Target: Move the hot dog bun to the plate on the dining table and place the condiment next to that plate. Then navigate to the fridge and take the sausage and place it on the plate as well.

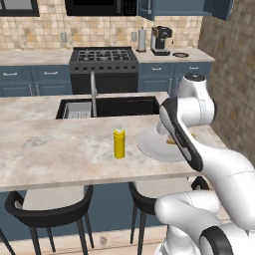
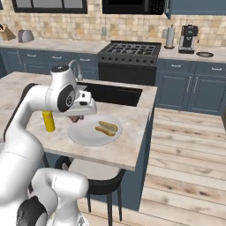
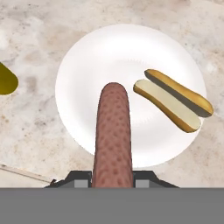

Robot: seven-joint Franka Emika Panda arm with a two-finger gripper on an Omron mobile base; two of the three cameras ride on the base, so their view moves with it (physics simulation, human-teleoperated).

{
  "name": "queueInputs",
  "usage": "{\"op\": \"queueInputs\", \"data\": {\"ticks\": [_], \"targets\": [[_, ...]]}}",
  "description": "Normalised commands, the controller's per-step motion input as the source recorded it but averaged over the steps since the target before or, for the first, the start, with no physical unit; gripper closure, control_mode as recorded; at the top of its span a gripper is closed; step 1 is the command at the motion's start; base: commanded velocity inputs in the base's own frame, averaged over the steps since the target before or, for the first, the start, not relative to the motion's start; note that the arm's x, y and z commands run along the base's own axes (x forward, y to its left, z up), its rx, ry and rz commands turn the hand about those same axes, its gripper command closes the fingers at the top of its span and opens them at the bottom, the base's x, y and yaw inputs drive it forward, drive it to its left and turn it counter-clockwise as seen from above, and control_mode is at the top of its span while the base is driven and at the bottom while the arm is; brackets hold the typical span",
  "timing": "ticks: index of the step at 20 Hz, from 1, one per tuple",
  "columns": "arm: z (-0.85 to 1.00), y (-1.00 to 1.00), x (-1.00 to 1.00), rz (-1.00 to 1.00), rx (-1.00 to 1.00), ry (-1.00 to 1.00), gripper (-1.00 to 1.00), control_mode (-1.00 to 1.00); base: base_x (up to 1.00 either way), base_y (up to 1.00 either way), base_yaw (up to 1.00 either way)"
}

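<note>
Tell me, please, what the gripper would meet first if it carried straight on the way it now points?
Most likely the plate: the gripper, shut on the sausage, points down at its bare middle, left of the hot dog bun. The sausage tip would touch first; how high it is, I can't tell.

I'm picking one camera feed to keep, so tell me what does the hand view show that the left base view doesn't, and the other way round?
Hand view alone: the sausage held in the shut claw over the plate, and the hot dog bun in full, lying on that plate.

Left base view alone: the sink, the stove, the stools, and the condiment's white nozzle.

Both: the plate, the yellow condiment beside it, and the dining table.
</note>
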Motion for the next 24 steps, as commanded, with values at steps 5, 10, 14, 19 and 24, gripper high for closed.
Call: {"op": "queueInputs", "data": {"ticks": [5, 10, 14, 19, 24], "targets": [[-0.31, 0.18, 0.13, -0.04, -0.04, 0.08, 1.00, -1.00, 0.00, 0.00, 0.00], [-0.23, 0.00, 0.14, 0.00, 0.00, 0.03, 1.00, -1.00, 0.00, 0.00, 0.00], [-0.29, 0.00, 0.16, 0.00, 0.00, 0.04, 1.00, -1.00, 0.00, 0.00, 0.00], [-0.29, 0.00, 0.14, 0.00, 0.00, 0.02, 1.00, -1.00, 0.00, 0.00, 0.00], [-0.24, 0.00, 0.17, 0.00, 0.00, 0.00, 1.00, -1.00, 0.00, 0.00, 0.00]]}}
